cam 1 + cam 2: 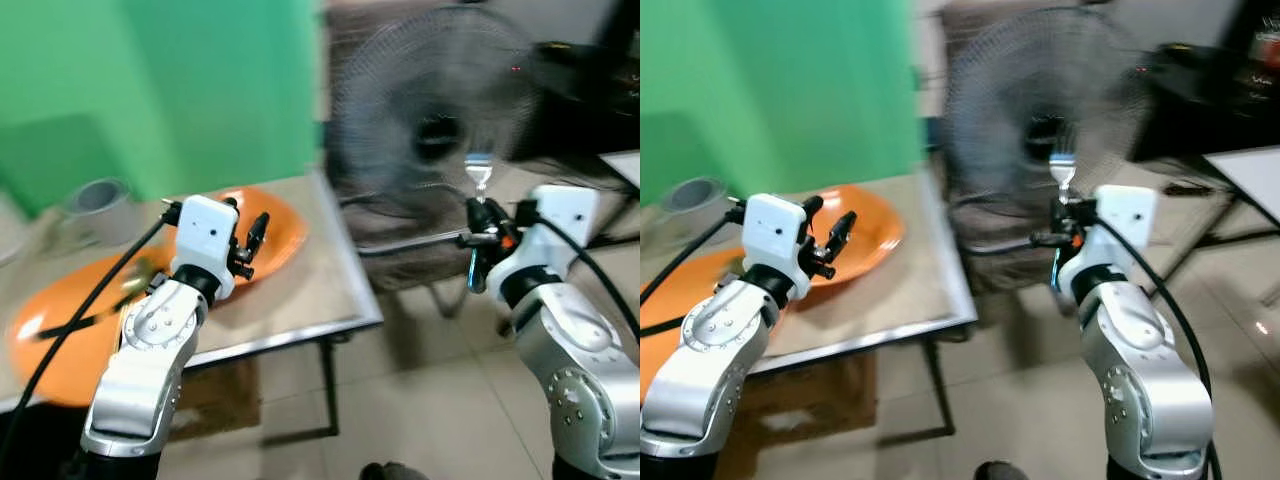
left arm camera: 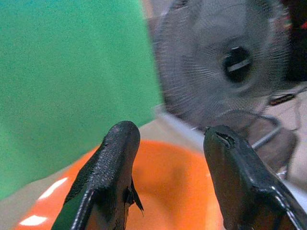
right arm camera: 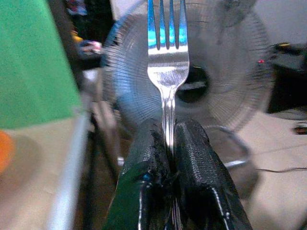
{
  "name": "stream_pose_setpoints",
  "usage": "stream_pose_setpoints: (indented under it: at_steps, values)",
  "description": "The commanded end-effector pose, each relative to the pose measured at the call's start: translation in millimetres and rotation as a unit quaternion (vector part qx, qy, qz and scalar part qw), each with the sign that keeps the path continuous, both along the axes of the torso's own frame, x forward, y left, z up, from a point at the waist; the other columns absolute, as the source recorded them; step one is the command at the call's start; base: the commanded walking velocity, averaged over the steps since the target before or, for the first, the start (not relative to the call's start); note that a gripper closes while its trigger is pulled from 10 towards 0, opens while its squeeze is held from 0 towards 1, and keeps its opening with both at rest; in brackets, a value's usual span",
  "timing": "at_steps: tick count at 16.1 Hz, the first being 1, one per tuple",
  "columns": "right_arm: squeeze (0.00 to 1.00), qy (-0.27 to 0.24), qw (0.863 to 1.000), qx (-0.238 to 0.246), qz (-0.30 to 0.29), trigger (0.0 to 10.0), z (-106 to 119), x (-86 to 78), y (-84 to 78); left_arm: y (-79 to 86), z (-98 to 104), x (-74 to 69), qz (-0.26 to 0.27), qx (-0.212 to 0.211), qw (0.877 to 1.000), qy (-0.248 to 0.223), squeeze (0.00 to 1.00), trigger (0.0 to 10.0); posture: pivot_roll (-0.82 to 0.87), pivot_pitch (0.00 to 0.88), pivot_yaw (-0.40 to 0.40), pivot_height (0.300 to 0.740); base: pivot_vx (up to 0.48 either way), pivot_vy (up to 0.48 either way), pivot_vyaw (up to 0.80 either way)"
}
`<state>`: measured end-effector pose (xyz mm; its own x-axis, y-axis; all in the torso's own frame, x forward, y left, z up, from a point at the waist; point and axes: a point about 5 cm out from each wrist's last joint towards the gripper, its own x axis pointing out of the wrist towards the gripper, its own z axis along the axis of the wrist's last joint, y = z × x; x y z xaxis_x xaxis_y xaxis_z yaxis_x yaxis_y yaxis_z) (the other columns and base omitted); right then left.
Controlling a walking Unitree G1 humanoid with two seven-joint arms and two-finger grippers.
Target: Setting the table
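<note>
My right gripper [image 1: 478, 222] is shut on a silver fork [image 3: 167, 62] held upright, tines up, out to the right of the table over the floor. My left gripper [image 1: 248, 232] is open, with nothing between its fingers [image 2: 108, 177], and hovers over an orange plate [image 1: 283, 232] on the table's far right part. A second orange plate [image 1: 55, 335] lies nearer me on the left. The table [image 1: 330, 290] has a tan top with a metal edge.
A large fan [image 1: 430, 110] is on a chair just past the table's right corner. A grey cup-like thing [image 1: 98, 205] stands at the table's back left before a green wall [image 1: 160, 80]. Dark furniture [image 1: 580, 90] is at far right. Tiled floor [image 1: 430, 400] lies below.
</note>
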<state>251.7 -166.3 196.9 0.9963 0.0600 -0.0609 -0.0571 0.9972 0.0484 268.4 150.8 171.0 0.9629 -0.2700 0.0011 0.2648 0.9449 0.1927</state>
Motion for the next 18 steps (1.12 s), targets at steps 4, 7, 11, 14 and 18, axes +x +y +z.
stream_pose_setpoints:
  at_steps: [4, 7, 11, 14, 18]
  values:
    - [0.00, 0.026, 0.999, -0.016, -0.015, 10.0, -9, -9.8, -5.0, 1.2, -6, -1.8, 0.013, -0.019, 1.000, 0.019, 0.00, 10.0, 0.03, 0.000, 0.040, 0.740, 0.000, 0.000, -0.80]
    - [0.00, 0.031, 0.999, -0.009, 0.000, 10.0, -14, -9.5, 2.1, 7.6, -7, 0.3, 0.051, -0.019, 0.999, -0.002, 0.00, 10.0, 0.01, 0.000, 0.048, 0.740, 0.000, 0.000, -0.80]
    - [0.00, 0.025, 0.999, -0.011, -0.036, 10.0, -15, -9.8, -6.7, 0.9, -4, 4.3, 0.098, -0.064, 0.992, -0.043, 0.00, 10.0, 0.02, 0.000, 0.055, 0.740, 0.000, 0.000, -0.80]
    - [0.00, 0.023, 0.998, -0.029, -0.047, 10.0, -16, -8.5, -8.5, 1.3, -1, 3.3, 0.100, -0.056, 0.992, -0.062, 0.00, 10.0, 0.01, 0.000, 0.061, 0.740, 0.000, 0.000, -0.80]
    - [0.00, 0.001, 0.997, 0.023, -0.071, 10.0, -13, -9.2, -10.2, -2.1, -2, 10.4, 0.059, -0.051, 0.996, -0.033, 0.00, 10.0, 0.00, 0.000, 0.079, 0.740, 0.000, 0.000, -0.80]
